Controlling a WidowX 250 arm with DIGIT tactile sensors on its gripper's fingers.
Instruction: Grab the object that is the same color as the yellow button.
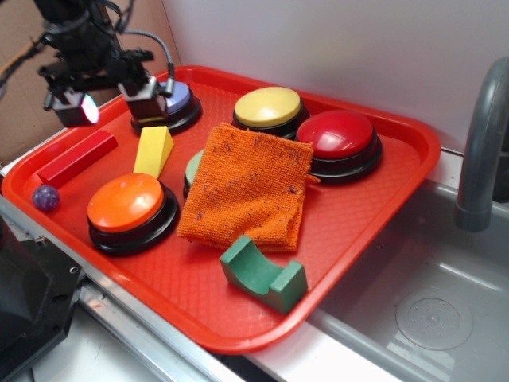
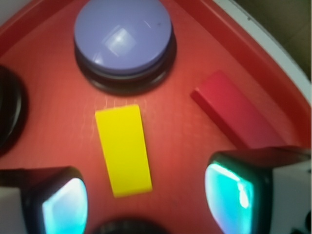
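A yellow wedge block (image 1: 153, 150) lies on the red tray (image 1: 374, 203) between the blue and orange buttons; in the wrist view it (image 2: 123, 149) lies lengthwise just ahead of the jaws. The yellow dome button (image 1: 269, 107) on a black base stands at the tray's back. My gripper (image 1: 110, 102) hangs open above the tray's back left, over the wedge's near end. In the wrist view the gripper (image 2: 146, 197) has its two fingers wide apart, with the wedge's near end between them, untouched.
A blue button (image 1: 176, 103) is behind the wedge, also in the wrist view (image 2: 123, 36). A red bar (image 1: 77, 157), purple ball (image 1: 45, 196), orange button (image 1: 131, 208), red button (image 1: 339, 139), orange cloth (image 1: 246, 185) and green block (image 1: 262, 274) share the tray. A sink (image 1: 429, 310) lies to the right.
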